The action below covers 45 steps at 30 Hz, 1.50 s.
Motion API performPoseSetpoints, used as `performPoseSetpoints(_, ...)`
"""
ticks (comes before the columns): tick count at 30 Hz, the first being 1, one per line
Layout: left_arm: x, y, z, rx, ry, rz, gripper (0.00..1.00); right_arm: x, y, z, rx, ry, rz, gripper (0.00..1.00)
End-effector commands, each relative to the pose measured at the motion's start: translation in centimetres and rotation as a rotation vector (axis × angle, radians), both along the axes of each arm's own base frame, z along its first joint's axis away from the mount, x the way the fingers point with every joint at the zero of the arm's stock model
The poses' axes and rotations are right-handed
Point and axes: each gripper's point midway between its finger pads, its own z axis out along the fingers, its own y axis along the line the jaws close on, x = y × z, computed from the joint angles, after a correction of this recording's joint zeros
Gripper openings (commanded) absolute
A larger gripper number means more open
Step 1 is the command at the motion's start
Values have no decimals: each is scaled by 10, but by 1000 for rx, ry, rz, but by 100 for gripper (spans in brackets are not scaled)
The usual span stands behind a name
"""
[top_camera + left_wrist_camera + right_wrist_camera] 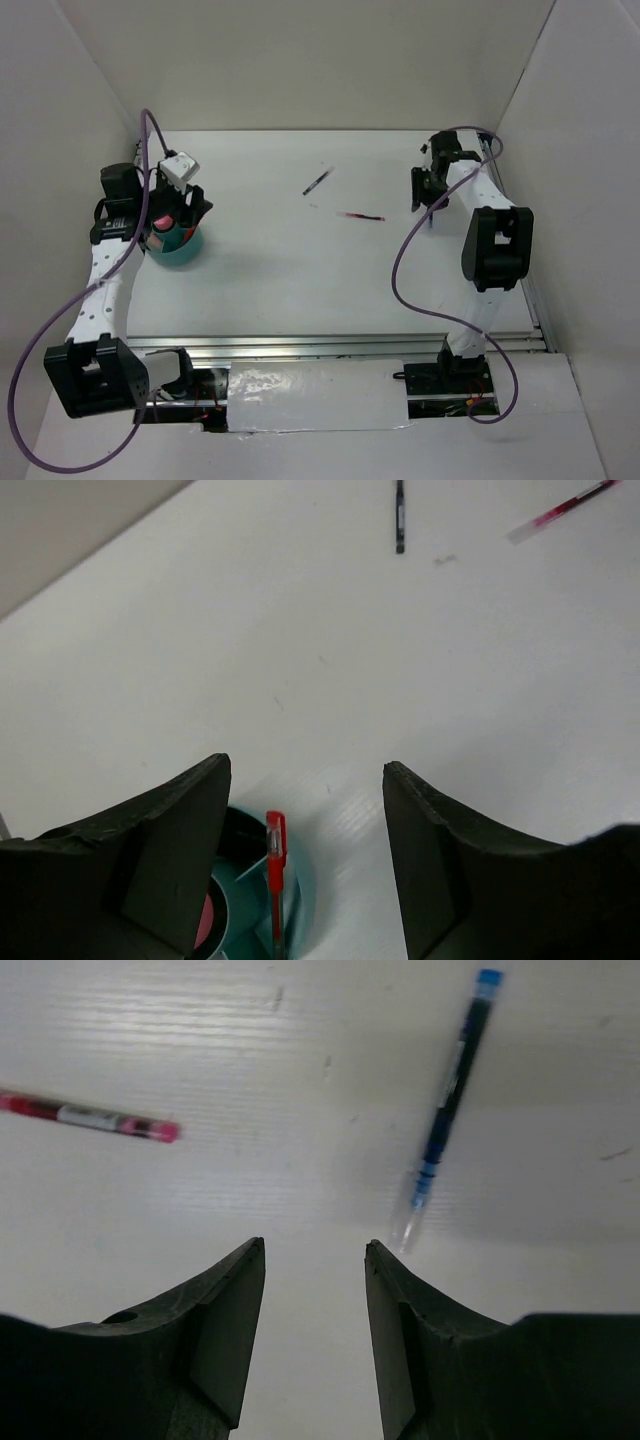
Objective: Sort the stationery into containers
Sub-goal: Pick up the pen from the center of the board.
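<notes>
The teal cup (182, 247) stands at the left of the table, with a red pen (274, 855) and something pink (204, 922) standing in it. My left gripper (188, 212) hangs open and empty just above the cup's rim (298, 890). A thin dark pen (318, 182) and a red pen (362, 215) lie on the table's middle; both show in the left wrist view, the dark pen (399, 515) and the red one (560, 508). My right gripper (315, 1245) is open and empty, low over the table. A clear blue-capped pen (450, 1100) lies just ahead of it, the red pen (90, 1117) to its left.
White walls close the table in on the left, back and right. My right arm (495, 245) stands along the right wall. Purple cables loop beside both arms.
</notes>
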Motion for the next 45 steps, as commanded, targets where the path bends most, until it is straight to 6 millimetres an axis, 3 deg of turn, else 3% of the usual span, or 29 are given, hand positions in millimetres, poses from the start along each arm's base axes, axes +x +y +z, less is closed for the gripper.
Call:
performPoseSetpoints(1, 1, -16, 43, 43, -113, -1, 74, 20, -39, 0, -116, -36, -67, 52)
performPoseSetpoints(5, -7, -36, 46, 68, -127, -30, 74, 30, -65, -21, -151, -1, -120, 51)
performPoseSetpoints(10, -14, -47, 42, 86, -123, -53, 74, 40, -81, -40, -156, 25, -143, 50)
performPoseSetpoints(19, -27, -56, 23, 63, -66, -83, 74, 57, -78, -61, -113, 61, -133, 46)
performPoseSetpoints(20, -33, -69, 15, 64, -51, -115, 75, 60, -77, -66, -106, 73, -131, 42)
performPoseSetpoints(21, -34, -69, 15, 64, -51, -116, 75, 60, -77, -66, -106, 73, -131, 42)
performPoseSetpoints(24, -39, -72, 10, 62, -33, -123, 74, 62, -81, -75, -109, 95, -133, 29)
performPoseSetpoints(27, -48, -79, 6, 53, -26, -177, 74, 54, -75, -81, -69, 144, -111, 2)
performPoseSetpoints(28, -57, -87, 6, 43, -44, -235, 73, 53, -73, -75, -55, 139, -103, 0)
performPoseSetpoints(30, -70, -96, 5, 33, -71, -304, 73, 42, -50, -71, 56, 145, -54, 0)
performPoseSetpoints(31, -77, -103, 6, 46, -100, -358, 74, 41, -40, -50, 101, 105, -31, 0)
performPoseSetpoints(32, -84, -111, 6, 45, -116, -414, 75, 37, -14, -37, 206, 87, 26, 0)
performPoseSetpoints(33, -92, -116, 2, 66, -128, -455, 75, 23, 1, -37, 255, 109, 48, 0)
performPoseSetpoints(34, -98, -128, 0, 119, -171, -532, 75, 17, 17, -14, 301, 76, 82, 0)
performPoseSetpoints(37, -105, -144, -10, 221, -214, -620, 75, -15, 86, 18, 475, 95, 211, 0)
performPoseSetpoints(38, -106, -148, -12, 242, -224, -634, 75, -29, 117, 31, 575, 127, 246, 0)
performPoseSetpoints(40, -111, -160, -13, 270, -265, -702, 75, -49, 146, 47, 690, 170, 283, 0)
performPoseSetpoints(41, -110, -164, -18, 285, -265, -715, 75, -67, 174, 56, 837, 229, 316, 0)
performPoseSetpoints(44, -114, -182, -17, 342, -371, -780, 74, -87, 204, 77, 895, 201, 379, 0)
performPoseSetpoints(45, -123, -190, -24, 387, -423, -824, 74, -105, 219, 82, 906, 232, 399, 0)
